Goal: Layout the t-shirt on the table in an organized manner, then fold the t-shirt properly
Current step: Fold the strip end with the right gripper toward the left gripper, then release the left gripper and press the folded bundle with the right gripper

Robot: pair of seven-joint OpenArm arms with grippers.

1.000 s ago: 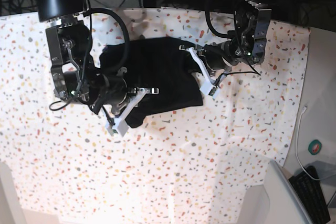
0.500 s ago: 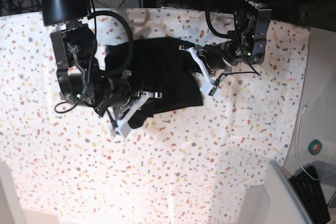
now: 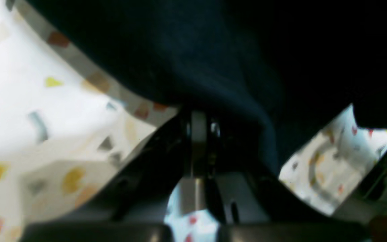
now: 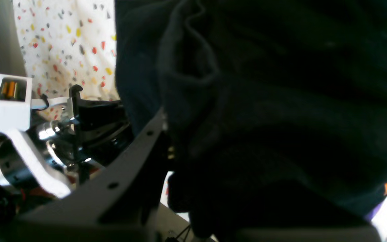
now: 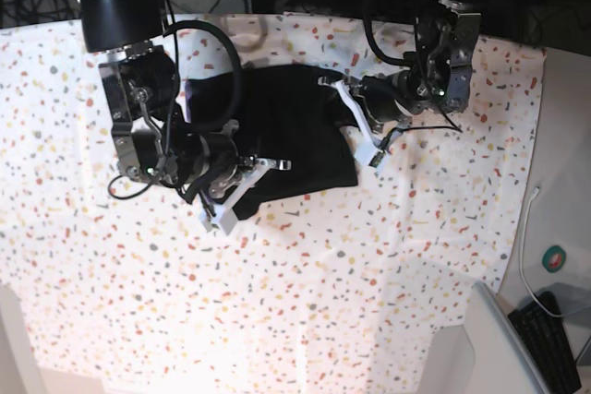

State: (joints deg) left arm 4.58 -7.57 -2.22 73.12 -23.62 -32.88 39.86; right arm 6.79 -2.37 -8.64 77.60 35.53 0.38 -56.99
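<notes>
The black t-shirt [image 5: 286,126] lies bunched on the speckled table [image 5: 277,302], in its upper middle. In the base view my right gripper [image 5: 247,175] is at the shirt's lower left edge. Dark cloth [image 4: 264,101] drapes over its fingers [image 4: 139,144] in the right wrist view, and it looks shut on the fabric. At the shirt's right edge my left gripper [image 5: 349,125] holds the cloth. Its jaws meet [image 3: 198,116] on a fold of the t-shirt [image 3: 213,50] just above the table [image 3: 29,84]. Purple and orange print [image 4: 381,198] peeks out at the lower right.
The table's right edge [image 5: 522,182] runs close to the left arm. Past that edge lie a white cable [image 5: 526,228], a green round item [image 5: 556,258] and a keyboard [image 5: 554,339]. A white bracket with metal parts [image 4: 8,101] shows at the left of the right wrist view.
My right arm has moved down a little with the shirt's lower left edge. The left arm has barely moved.
</notes>
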